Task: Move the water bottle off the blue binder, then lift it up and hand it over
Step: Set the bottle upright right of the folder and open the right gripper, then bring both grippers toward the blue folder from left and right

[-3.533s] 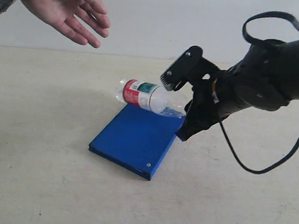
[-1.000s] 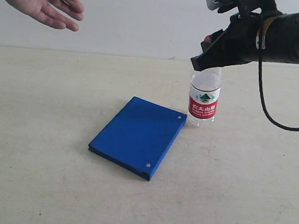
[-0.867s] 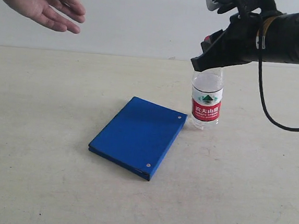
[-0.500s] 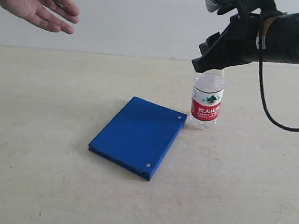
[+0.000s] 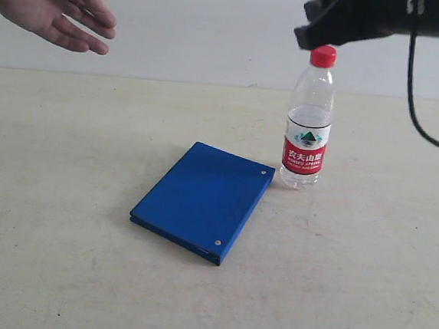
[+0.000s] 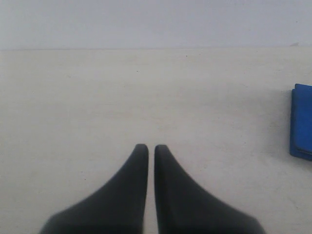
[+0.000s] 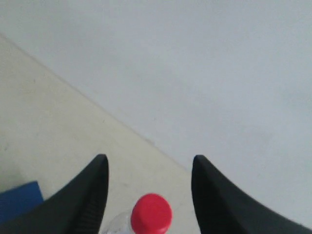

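On the bench (image 5: 57, 258), water bottle (image 5: 308, 126) stands upright beside blue binder (image 5: 201, 201), off it. Right end effector (image 7: 148, 157) apart above cap (image 7: 151, 213), empty; left end effector (image 6: 147, 151) together. Lift, handover pending.

Upright water bottle (image 5: 307, 134) on the table (image 5: 57, 266) just beside the blue binder (image 5: 201, 200), right tool (image 5: 317, 34) just above its cap (image 5: 323, 56)

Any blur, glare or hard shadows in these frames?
Exterior view: even, soft light, bottle crisp, only a faint shadow beside the binder. Left wrist view: left gripper soft-edged. Right wrist view: right gripper and cap slightly blurred. No harsh glare anywhere.
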You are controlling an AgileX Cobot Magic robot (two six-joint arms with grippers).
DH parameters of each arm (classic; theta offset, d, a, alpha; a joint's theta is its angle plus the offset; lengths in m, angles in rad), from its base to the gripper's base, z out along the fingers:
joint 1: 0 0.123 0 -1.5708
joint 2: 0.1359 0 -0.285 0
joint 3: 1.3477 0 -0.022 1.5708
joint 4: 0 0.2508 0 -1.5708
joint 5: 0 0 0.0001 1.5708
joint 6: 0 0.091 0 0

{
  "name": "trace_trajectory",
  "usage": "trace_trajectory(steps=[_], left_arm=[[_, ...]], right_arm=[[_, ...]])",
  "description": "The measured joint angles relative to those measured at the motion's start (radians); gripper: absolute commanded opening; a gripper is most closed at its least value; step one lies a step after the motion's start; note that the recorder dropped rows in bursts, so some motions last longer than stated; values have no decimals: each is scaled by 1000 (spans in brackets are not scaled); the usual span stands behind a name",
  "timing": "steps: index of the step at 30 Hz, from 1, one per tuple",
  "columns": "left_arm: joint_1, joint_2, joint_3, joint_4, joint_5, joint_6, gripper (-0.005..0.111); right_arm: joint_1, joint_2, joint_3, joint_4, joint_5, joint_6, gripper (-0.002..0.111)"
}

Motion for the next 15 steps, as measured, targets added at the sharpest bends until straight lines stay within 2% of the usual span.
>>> trace_trajectory(steps=[5,8,9,11,15], left_arm=[[0,0,0,0,0,0,4],[0,0,0,0,0,0,4],[0,0,0,0,0,0,4],[0,0,0,0,0,0,4],[0,0,0,0,0,0,4]], right_arm=[[0,-127,-11,20,30,5,45],[11,-214,-11,65,154,14,27],[21,-244,-11,75,217,16,15],[48,-293,-11,91,340,15,0],[131,-382,21,151,525,-43,0]])
